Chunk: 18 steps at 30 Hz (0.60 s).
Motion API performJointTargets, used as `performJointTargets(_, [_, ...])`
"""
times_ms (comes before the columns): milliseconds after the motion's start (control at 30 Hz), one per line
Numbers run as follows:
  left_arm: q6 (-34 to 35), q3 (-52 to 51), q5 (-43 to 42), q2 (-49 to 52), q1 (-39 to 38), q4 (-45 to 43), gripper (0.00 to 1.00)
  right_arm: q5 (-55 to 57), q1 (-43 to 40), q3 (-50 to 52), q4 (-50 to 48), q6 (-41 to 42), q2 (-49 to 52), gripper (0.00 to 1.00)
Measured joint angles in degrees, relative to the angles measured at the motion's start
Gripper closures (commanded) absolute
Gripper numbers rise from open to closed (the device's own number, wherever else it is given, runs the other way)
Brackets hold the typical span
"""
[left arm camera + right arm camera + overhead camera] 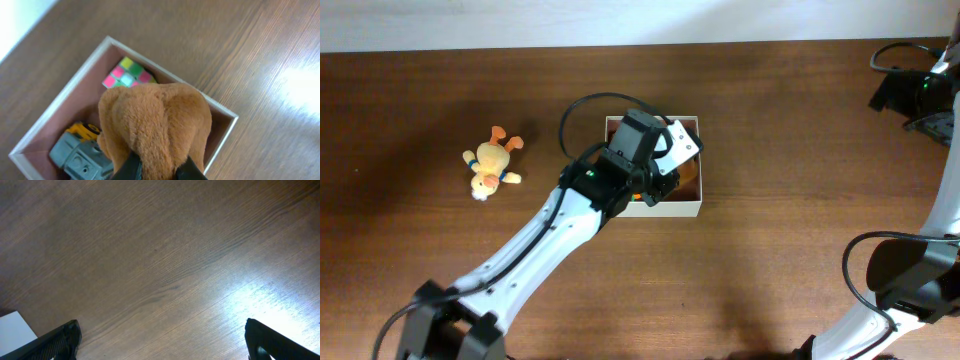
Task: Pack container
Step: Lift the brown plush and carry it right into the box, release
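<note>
Wooden table (770,150), dark brown, the grain running slantwise in both wrist views.

Left arm (550,235) was stretched out over the middle of the table. Its wrist covered much of the container in the overhead view.

Container (60,95) lay directly beneath the left gripper (157,170). White walls, dull pink floor, open top.

Brown plush toy (155,120) was pinched at its near end between the left gripper's fingers (131,170). The jaws stood close together with fur bulging above them. Its bulk hung over the container's inside, ahead of the fingertips. Whether it touched the floor could not be told.

Yellow-orange duck plush (492,165) lay on the bare table, well apart from the left gripper, off to its left and outside the container.

Grey blocky toy (80,155) sat in the container just beside the left fingers, at the left of the wrist view.

Multicoloured cube puzzle (127,75) lay in the container's far corner, beyond the plush as seen from the gripper.

Small yellow piece (82,130) touched the grey toy's top. Its kind was unclear.

Right gripper (162,345) was spread wide and grasped nothing, with only bare table ahead of it.
</note>
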<state>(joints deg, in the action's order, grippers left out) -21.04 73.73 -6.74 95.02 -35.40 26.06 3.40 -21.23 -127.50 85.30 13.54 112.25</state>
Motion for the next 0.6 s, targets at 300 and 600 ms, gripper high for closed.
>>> performJointTargets(300, [-1.97, 0.00, 0.37, 3.67, 0.00, -0.02, 0.98, 0.00, 0.00, 0.00, 0.00, -0.02, 0.00, 0.01])
performJointTargets(600, [-2.14, 0.00, -0.81, 4.04, -0.13, -1.99, 0.98, 0.00, 0.00, 0.00, 0.00, -0.02, 0.00, 0.01])
